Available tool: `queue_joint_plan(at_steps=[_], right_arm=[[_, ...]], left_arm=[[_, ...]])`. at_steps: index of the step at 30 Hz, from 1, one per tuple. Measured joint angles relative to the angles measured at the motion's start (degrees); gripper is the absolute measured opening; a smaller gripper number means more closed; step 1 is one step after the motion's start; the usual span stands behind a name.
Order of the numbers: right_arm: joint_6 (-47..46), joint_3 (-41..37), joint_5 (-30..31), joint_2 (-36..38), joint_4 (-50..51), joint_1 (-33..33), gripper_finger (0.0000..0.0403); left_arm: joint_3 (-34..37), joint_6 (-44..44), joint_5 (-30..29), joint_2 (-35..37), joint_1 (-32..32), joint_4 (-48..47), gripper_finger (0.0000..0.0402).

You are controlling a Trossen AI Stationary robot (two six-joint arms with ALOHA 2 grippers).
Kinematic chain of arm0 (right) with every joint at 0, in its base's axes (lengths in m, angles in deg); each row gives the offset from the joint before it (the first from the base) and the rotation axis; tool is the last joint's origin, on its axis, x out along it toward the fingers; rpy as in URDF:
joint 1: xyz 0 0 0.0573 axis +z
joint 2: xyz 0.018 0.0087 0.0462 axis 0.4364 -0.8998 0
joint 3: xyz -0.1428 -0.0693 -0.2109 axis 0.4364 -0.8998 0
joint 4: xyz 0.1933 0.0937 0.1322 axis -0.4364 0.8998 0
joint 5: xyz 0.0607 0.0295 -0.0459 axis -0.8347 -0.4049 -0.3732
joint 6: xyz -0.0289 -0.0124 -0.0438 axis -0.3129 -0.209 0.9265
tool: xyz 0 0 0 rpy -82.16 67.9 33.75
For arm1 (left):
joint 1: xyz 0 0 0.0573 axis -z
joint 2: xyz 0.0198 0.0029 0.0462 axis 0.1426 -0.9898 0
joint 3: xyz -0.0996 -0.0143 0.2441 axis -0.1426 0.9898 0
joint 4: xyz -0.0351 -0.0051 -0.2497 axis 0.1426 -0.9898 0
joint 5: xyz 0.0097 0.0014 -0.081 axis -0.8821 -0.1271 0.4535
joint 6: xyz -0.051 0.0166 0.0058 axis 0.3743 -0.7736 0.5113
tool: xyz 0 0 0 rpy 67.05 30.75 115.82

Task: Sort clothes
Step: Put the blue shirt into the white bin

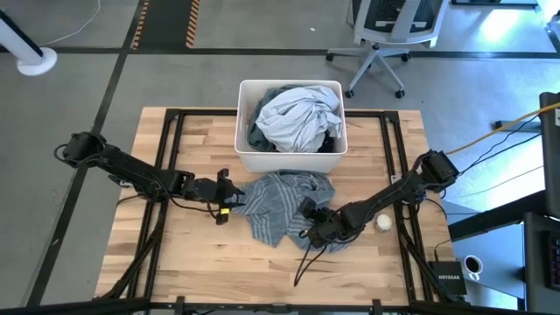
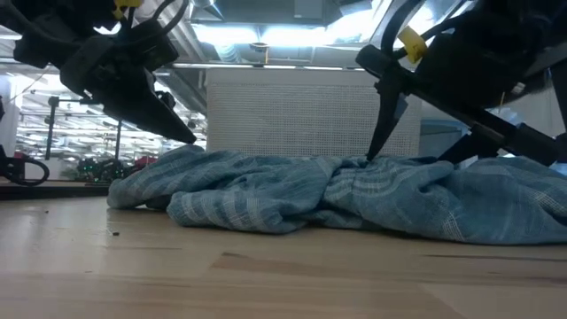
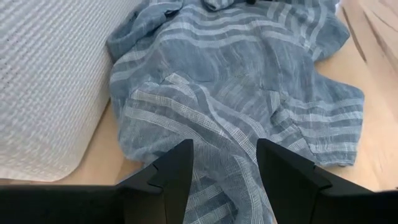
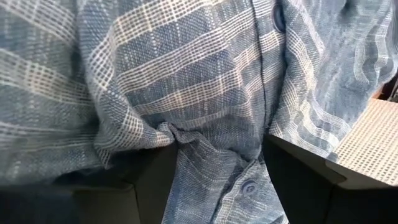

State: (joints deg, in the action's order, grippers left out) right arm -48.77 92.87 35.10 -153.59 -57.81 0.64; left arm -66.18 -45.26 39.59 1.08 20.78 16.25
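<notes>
Looking straight down, one blue-grey striped shirt lay crumpled on the counter just before the white tub, which already held a pale heap of clothes; sorting seemed partly done. The left hand sat at the shirt's left edge, the right hand on its right part. From counter height, both hands hung over the fabric. The left wrist view showed its fingers spread, nothing gripped. The right wrist view showed spread fingers pressed into a fold, not yet clenched.
</notes>
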Motion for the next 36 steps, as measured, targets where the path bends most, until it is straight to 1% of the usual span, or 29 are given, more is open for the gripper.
queue_joint_plan(at_steps=[7, 12, 23, 27, 31, 34, 36], right_arm=[[1.5, 0.0, -0.2, 0.0, -1.5, -0.4, 0.0253], [1.7, 0.0, 0.0, 0.0, -1.5, -0.4, 0.0253], [2.0, 0.0, 0.4, 0.0, -1.9, -0.4, 0.0253], [3.3, 1.3, 0.9, 0.1, -0.9, -0.3, 0.0253], [7.4, 1.5, 1.8, 0.1, -3.7, -0.7, 0.0253], [10.0, 1.5, 2.0, 0.1, -4.6, -1.7, 0.0253], [10.4, 1.5, 3.3, 0.1, -4.7, -2.3, 0.0253]], left_arm=[[0.0, 0.3, 2.1, 0.0, 0.0, 0.5, 0.0171], [0.0, 0.2, 2.2, 0.0, 0.0, 2.1, 0.0171], [0.0, -0.7, 2.2, 0.0, 0.0, 2.0, 0.0171], [0.0, 0.4, 2.2, -0.1, 0.0, 2.0, 0.0171], [0.0, 0.2, 2.2, -2.1, 0.0, 2.5, 0.0171], [0.0, -0.8, 2.3, -4.9, 0.0, 5.4, 0.0171], [0.0, -0.7, 2.3, -6.4, 0.0, 7.8, 0.0171]])
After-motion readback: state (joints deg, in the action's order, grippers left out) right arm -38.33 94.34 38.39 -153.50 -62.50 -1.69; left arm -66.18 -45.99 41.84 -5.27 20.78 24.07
